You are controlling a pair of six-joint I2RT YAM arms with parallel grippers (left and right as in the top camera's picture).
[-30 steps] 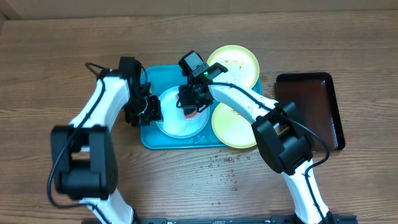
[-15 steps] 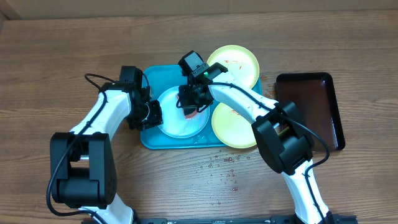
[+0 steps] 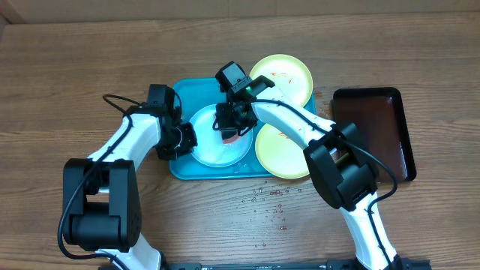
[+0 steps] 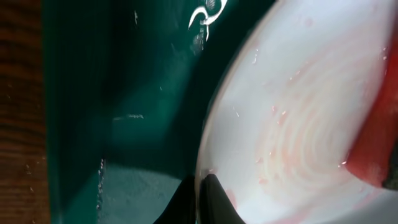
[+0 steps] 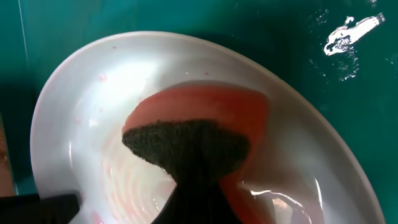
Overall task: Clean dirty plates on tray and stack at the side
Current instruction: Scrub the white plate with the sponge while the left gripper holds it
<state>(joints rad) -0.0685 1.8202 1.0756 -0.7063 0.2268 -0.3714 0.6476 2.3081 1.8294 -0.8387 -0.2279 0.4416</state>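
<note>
The whitish plate (image 3: 212, 146) lies in the turquoise tray (image 3: 181, 166). My left gripper (image 3: 184, 139) is shut on the plate's left rim, and the left wrist view shows the fingertips (image 4: 202, 190) pinching the rim of the plate (image 4: 298, 112). My right gripper (image 3: 232, 127) is shut on a red-orange sponge with a dark scouring side (image 5: 199, 124) and presses it on the plate (image 5: 87, 124), which shows pink streaks. Two yellow-green plates with red smears sit at the tray's right side, one at the back (image 3: 285, 75) and one in front (image 3: 281, 154).
A dark brown tray (image 3: 375, 135) lies at the right on the wooden table. Small droplets (image 3: 270, 199) are scattered on the table in front of the turquoise tray.
My left arm has shifted a little to the right and its gripper has closed in on the plate's left rim. The right arm and sponge have hardly moved.
</note>
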